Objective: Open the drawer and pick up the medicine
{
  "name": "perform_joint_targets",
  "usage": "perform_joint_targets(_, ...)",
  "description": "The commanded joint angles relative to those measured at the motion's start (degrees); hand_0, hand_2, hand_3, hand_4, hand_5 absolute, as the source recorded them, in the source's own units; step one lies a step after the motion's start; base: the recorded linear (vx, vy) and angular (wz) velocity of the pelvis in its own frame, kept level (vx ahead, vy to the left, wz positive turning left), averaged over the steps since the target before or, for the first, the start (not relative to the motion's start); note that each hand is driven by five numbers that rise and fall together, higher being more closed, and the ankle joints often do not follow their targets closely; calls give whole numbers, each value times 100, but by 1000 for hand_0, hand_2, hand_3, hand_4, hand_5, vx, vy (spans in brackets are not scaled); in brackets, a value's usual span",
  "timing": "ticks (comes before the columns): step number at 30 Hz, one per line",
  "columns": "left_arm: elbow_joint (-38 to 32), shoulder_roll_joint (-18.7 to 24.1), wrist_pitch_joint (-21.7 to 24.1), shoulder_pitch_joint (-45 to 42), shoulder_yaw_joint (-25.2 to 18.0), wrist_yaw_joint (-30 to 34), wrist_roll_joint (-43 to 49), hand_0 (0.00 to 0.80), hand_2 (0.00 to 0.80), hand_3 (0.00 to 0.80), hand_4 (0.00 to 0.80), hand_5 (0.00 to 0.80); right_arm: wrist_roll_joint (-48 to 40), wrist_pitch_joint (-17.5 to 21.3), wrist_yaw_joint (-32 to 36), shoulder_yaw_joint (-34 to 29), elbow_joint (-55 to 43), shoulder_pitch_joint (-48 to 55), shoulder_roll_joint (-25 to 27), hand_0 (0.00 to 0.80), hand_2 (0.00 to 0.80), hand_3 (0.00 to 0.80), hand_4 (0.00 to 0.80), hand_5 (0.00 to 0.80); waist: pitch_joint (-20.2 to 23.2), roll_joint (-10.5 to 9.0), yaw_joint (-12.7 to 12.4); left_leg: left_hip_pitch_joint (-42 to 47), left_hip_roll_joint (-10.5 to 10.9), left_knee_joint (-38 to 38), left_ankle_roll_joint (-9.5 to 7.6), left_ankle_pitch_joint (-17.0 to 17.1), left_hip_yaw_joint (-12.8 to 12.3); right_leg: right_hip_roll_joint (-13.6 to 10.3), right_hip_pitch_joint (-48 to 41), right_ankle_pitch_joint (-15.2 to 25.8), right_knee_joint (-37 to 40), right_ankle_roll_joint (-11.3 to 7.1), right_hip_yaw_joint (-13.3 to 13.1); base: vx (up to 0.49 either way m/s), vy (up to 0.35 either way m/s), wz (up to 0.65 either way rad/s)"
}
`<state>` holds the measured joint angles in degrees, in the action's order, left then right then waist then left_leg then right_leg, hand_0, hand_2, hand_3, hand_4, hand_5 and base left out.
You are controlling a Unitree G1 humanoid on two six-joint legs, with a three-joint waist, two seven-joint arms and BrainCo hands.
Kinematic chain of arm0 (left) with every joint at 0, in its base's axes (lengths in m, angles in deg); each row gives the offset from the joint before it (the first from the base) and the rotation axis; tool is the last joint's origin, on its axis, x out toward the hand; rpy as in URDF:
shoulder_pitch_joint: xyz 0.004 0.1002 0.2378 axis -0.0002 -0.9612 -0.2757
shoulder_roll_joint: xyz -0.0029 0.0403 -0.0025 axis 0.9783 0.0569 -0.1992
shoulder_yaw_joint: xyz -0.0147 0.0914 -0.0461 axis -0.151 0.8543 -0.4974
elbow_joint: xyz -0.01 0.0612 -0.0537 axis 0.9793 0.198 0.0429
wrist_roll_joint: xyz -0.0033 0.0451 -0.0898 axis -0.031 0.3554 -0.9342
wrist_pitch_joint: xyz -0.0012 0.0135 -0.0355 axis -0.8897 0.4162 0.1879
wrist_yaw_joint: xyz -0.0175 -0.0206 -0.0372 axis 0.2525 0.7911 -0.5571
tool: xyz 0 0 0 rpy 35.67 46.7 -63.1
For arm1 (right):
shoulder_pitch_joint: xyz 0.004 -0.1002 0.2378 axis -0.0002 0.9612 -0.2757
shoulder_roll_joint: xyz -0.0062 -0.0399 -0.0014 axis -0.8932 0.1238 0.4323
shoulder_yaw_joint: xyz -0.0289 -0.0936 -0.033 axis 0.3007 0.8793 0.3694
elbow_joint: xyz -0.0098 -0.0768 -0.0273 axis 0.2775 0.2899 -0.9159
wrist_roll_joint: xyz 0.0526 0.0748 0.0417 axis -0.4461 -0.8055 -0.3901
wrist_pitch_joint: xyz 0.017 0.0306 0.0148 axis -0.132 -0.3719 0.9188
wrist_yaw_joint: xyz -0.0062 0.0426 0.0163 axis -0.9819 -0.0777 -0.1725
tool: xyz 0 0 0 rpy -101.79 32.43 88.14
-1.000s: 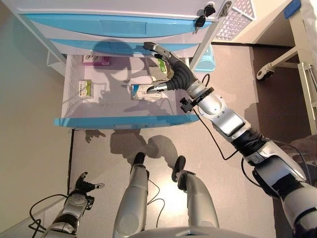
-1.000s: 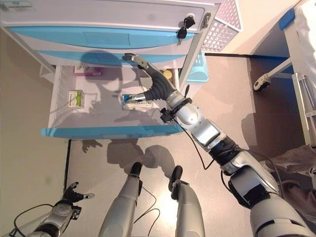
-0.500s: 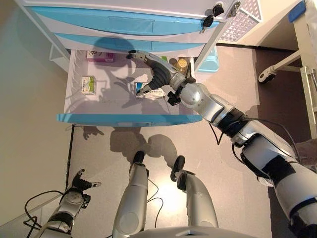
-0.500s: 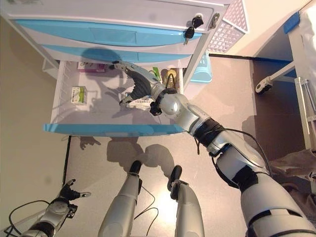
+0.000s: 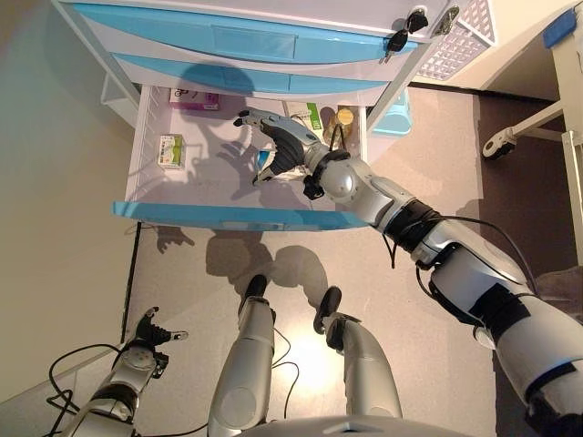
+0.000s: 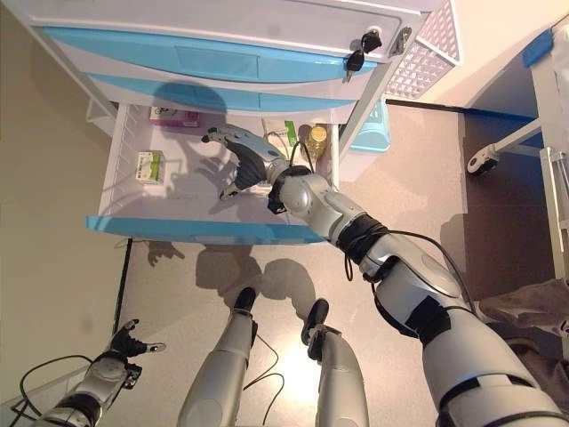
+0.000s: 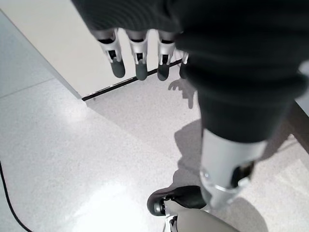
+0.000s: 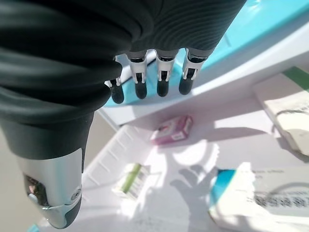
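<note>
The bottom drawer (image 5: pixel 228 216) with the blue front is pulled out. In it lie a white-and-blue medicine box (image 8: pixel 256 203), a pink box (image 5: pixel 193 98) at the back and a green-and-white box (image 5: pixel 170 150) at the left. My right hand (image 5: pixel 278 146) hovers open over the middle of the drawer. Its fingers (image 8: pixel 149 82) are straight, its thumb is spread, and it holds nothing. The white-and-blue box (image 5: pixel 264 163) shows just beneath the palm. My left hand (image 5: pixel 146 332) hangs open low by the floor, its fingers (image 7: pixel 137 60) relaxed.
A yellow-capped bottle (image 5: pixel 344 118) and a green-and-white packet (image 5: pixel 305 114) lie at the drawer's back right. Above are shut blue drawers with keys (image 5: pixel 398 36) in a lock. A white perforated basket (image 5: pixel 460 45), a blue bin (image 5: pixel 392 114) and a wheeled frame (image 5: pixel 501 141) stand to the right.
My right hand has swung left from the drawer's right side to above its middle, over the white-and-blue box. The head camera has shifted. The left hand stays put.
</note>
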<state>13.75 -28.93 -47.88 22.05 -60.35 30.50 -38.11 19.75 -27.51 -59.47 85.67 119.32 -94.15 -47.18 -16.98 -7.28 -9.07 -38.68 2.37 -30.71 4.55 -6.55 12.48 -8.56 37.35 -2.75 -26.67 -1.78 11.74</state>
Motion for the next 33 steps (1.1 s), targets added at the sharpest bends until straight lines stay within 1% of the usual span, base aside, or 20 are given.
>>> perform_joint_targets(1,247,125,3,60,134,-138,80,0,0,0,0,0,157,28,-127,75,283,-567,-52,0,0,0,0,0,-104,-9,-162,-80,393,305,-479,367,-177,-5,-240,-140,-139,-292,-30,0,0,0)
perform_joint_targets(11,327,108,-12,159,221,-163,47,0,0,0,0,0,300,-147,-194,52,1028,-879,-360,0,0,0,0,0,-137,-10,-183,-74,412,325,-488,381,-190,-20,-230,-89,-92,-299,-47,0,0,0)
perform_joint_targets(19,387,101,-20,236,346,-174,-11,0,0,0,0,0,466,-300,-279,14,1943,-1121,-573,0,0,0,0,0,-160,8,-257,-71,437,352,-497,397,-172,-34,-244,-56,-69,-297,-40,0,0,0)
perform_joint_targets(32,435,74,-54,314,429,-196,-43,0,0,0,0,0,655,-413,-328,27,2337,-1268,-684,0,0,0,0,0,-222,37,-328,-112,445,334,-505,415,-148,-41,-222,-56,-100,-293,-29,7,-2,0)
perform_joint_targets(33,452,62,-65,317,444,-195,-48,0,0,0,0,0,741,-434,-306,67,2406,-1262,-702,0,0,0,0,0,-229,29,-335,-51,441,248,-502,195,-136,-28,-264,-241,-192,-335,-65,0,0,0)
